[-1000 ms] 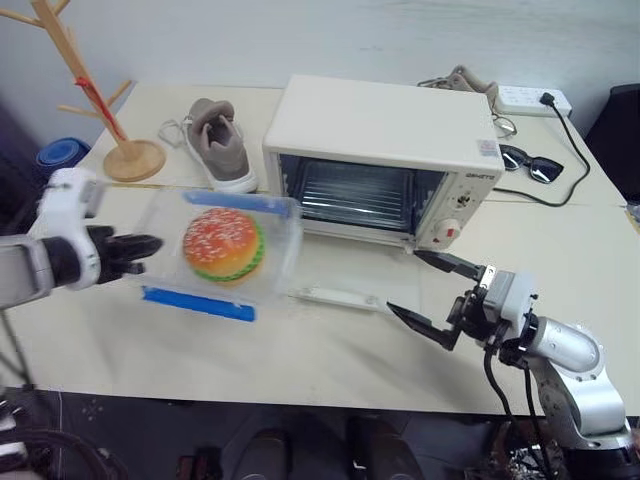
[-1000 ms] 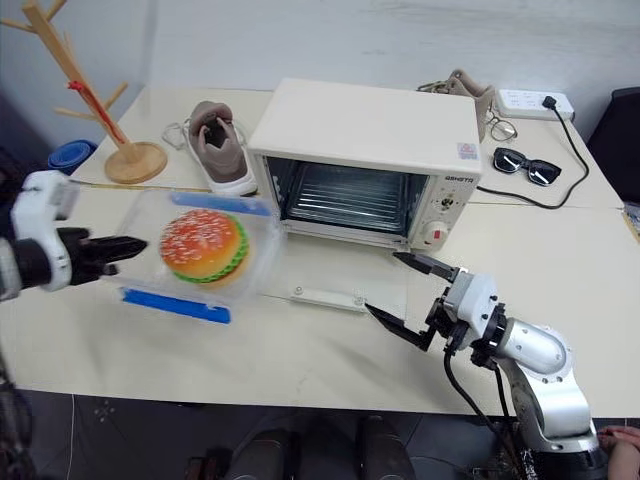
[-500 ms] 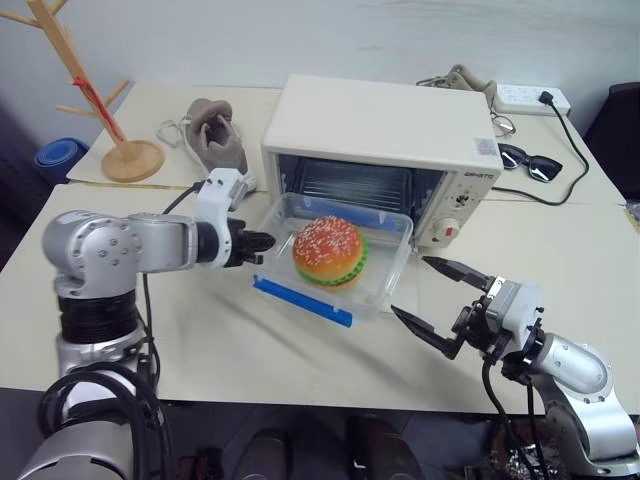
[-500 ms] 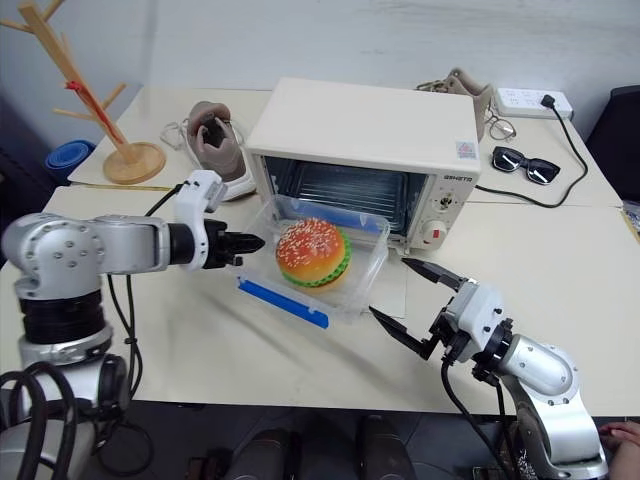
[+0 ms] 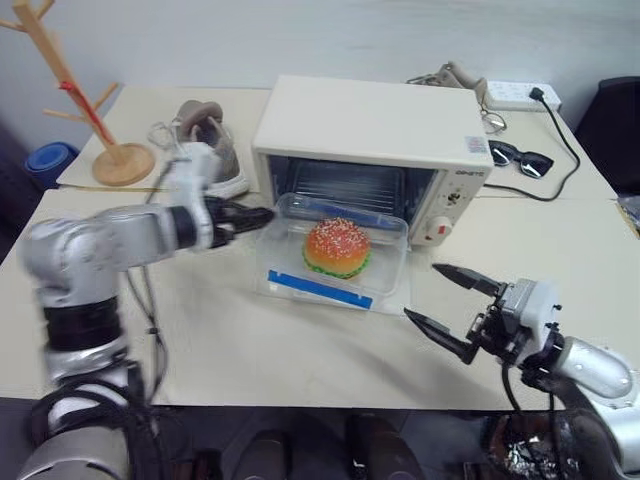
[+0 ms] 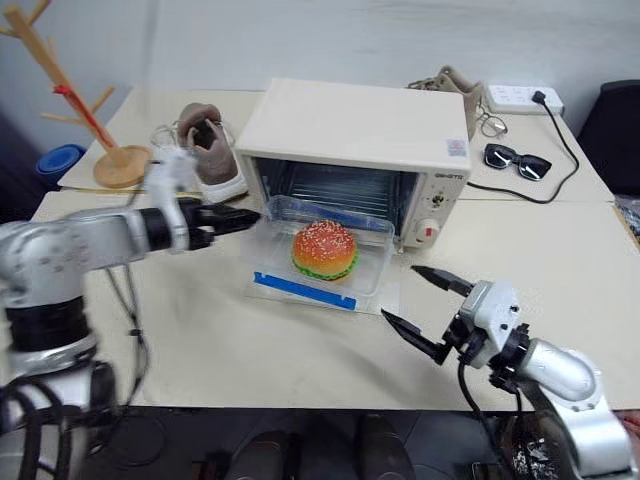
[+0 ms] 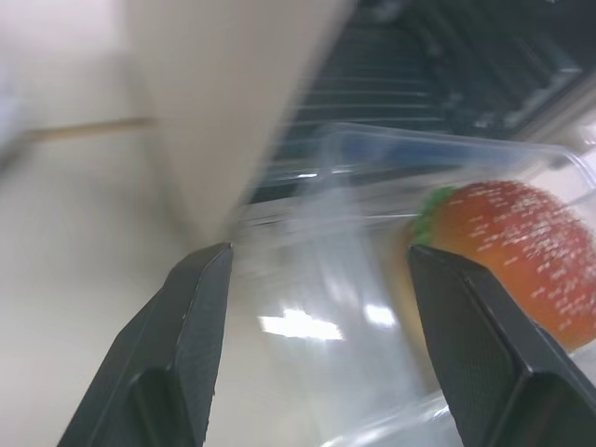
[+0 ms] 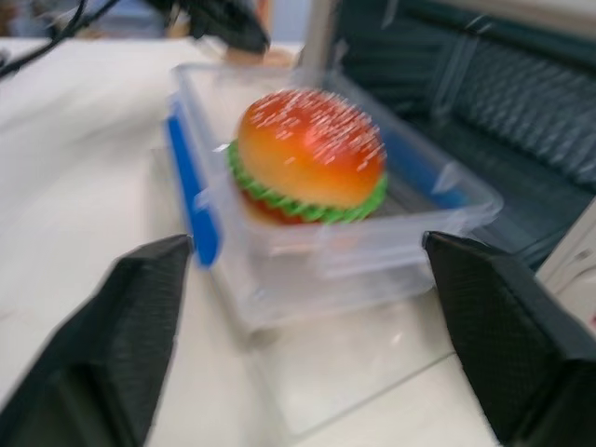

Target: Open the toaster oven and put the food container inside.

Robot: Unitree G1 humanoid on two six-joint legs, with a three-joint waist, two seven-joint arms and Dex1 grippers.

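Left eye view: toaster oven (image 5: 375, 130) door down.
Container: food container (image 5: 335, 255) on door, not inside.
Left tool (image 5: 258, 217): parted, beside its end, gripping nothing.
Right tool (image 5: 440, 300): wide, empty.
Left: push in.

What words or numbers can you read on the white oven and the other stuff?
Brand word on the toaster oven right panel, above the knobs: too small and blurred to read.
Small sticker on the oven's top right corner: unreadable.
Markings around the knobs: unreadable.
Food container: no text seen.
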